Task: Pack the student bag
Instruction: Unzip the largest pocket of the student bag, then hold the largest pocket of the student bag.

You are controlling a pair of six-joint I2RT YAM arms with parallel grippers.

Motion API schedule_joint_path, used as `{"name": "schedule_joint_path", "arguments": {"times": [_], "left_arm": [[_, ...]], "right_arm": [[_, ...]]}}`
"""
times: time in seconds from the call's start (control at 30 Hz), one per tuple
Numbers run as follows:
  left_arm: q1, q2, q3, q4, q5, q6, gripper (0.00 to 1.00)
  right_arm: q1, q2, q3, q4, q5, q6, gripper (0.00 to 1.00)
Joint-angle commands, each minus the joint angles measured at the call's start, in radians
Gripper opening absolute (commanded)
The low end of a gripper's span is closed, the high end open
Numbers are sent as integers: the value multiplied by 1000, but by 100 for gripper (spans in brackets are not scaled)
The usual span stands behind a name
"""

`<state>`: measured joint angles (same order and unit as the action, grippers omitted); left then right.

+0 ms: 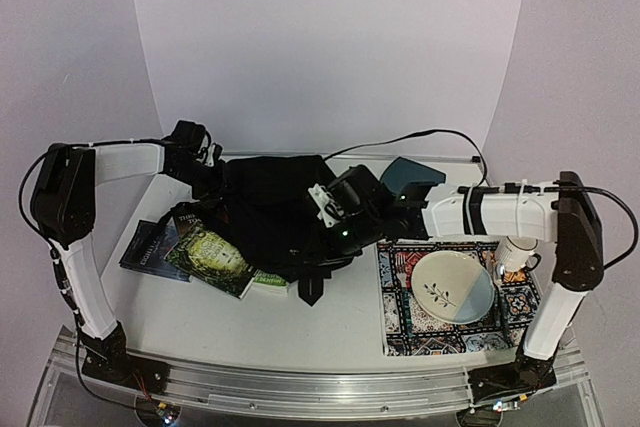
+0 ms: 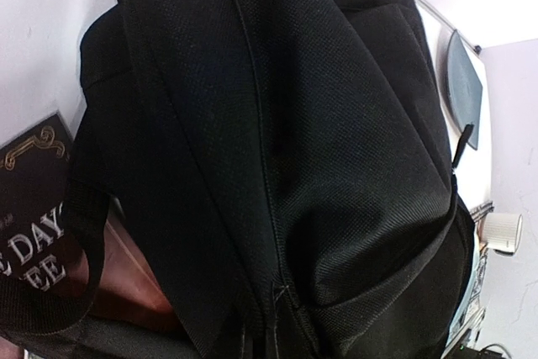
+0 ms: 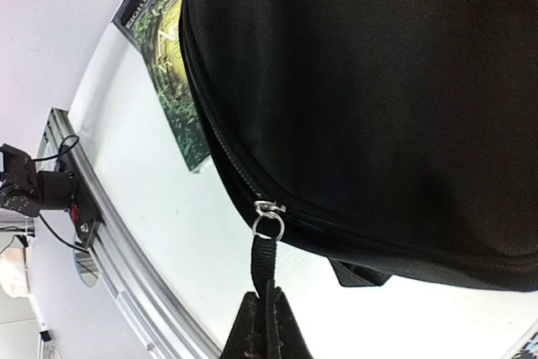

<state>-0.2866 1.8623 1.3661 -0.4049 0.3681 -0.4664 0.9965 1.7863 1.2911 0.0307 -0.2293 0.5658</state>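
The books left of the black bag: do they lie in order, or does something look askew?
They look askew. The green book lies tilted, overlapping the dark book, and the student bag partly covers both, so neither is packed yet. Nothing looks spilled or damaged.

Soft, even light is falling from above onto the pale walls (image 1: 330, 47) and white bench (image 1: 300, 317), casting only faint shadows. The black bag (image 1: 270, 197) is swallowing detail. The 2 wrist views are bowing lines at their edges; the bench is glaring white beside the zip strap (image 3: 265, 266), which is going slightly soft.
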Motion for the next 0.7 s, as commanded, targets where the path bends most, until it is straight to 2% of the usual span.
{"name": "schedule_joint_path", "arguments": {"times": [0.0, 0.13, 0.17, 0.3, 0.47, 0.67], "left_arm": [[33, -35, 48, 29, -33, 26, 20], [21, -164, -86, 28, -6, -48, 44], [15, -204, -130, 28, 0, -72, 47], [-33, -332, -279, 28, 29, -173, 53], [-177, -436, -390, 77, 19, -318, 66], [-299, -428, -430, 180, -21, -437, 68]], "right_arm": [[10, 46, 100, -46, -9, -29, 0], [10, 109, 194, -16, -21, -29, 0], [9, 119, 213, -11, -27, -30, 0], [10, 138, 237, 0, -46, -32, 0], [12, 147, 243, 6, -62, -33, 0], [16, 160, 260, 11, -78, -41, 0]]}}
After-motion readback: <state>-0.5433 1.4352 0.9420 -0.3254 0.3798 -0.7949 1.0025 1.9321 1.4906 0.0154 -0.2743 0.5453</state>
